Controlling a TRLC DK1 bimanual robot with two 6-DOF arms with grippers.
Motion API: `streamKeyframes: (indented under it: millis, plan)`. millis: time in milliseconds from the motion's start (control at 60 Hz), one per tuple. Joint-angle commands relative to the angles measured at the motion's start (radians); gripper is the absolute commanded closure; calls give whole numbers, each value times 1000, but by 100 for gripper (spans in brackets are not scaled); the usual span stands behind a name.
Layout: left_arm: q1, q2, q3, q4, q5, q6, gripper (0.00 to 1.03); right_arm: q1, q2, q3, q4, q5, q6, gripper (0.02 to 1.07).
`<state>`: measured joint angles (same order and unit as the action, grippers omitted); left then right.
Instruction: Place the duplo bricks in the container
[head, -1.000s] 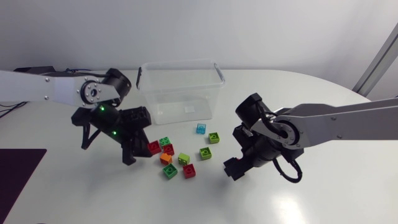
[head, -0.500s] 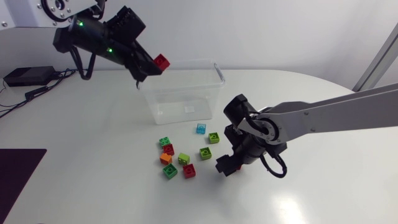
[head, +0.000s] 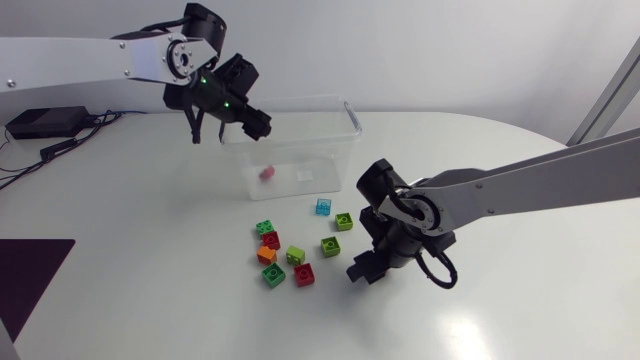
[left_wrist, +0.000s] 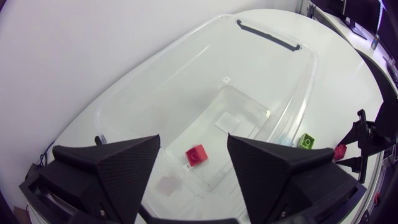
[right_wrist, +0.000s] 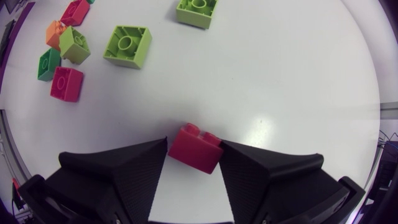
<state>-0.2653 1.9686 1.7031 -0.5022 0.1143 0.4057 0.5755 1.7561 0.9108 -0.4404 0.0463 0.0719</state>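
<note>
**Left gripper (head: 258, 124) spread over the clear plastic container (head: 300, 101), right gripper (head: 363, 269) pinching a red duplo brick (right_wrist: 194, 149)**

At the left of the head view, the left gripper hangs over the container's left rim. Its two black wedge fingers are spread wide with nothing between them. The left wrist view looks down past them into the box, where a second red duplo brick (left_wrist: 196, 155) sits low inside, near the floor. Whether it has settled flat I cannot tell.

In front of the container, loose bricks are scattered close together on the white table (head: 150, 300). Among them are a dark-green brick (head: 264, 228), an orange brick (head: 267, 254), a lime-green brick (head: 330, 245) and a light-blue brick (head: 323, 206) nearest the box wall.

Just right of that cluster, the right gripper is low over the table. Its fingers press the red duplo brick from two opposite sides. The brick looks a little turned between them, and I cannot tell whether it is clear of the tabletop.

These bricks should be light, rigid and tough, so a drop into the box is unlikely to harm them. Their moulded side walls are probably smooth and slick, so a corner-wise grip could let one twist out. The safest hold is likely square across two flat opposite sides, below the studs, with only moderate squeeze.
</note>
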Motion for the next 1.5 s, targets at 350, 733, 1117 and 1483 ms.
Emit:
streamKeyframes:
  millis: [350, 733, 1117, 1483]
  plan:
    - [-41, -356, -158, -104, 27, 5, 6, -2, -99, -23, 11, 18, 3, 72]
    - [-196, -568, -634, -176, 28, 191, 6, -91, -236, 135, -119, 18, -69, 72]
    - [-259, -393, -797, -79, 30, 216, 6, -108, -87, 513, -208, 10, -84, 72]
    - [-322, -241, -824, 47, 30, 159, 6, -100, 134, 809, -213, 10, -73, 72]
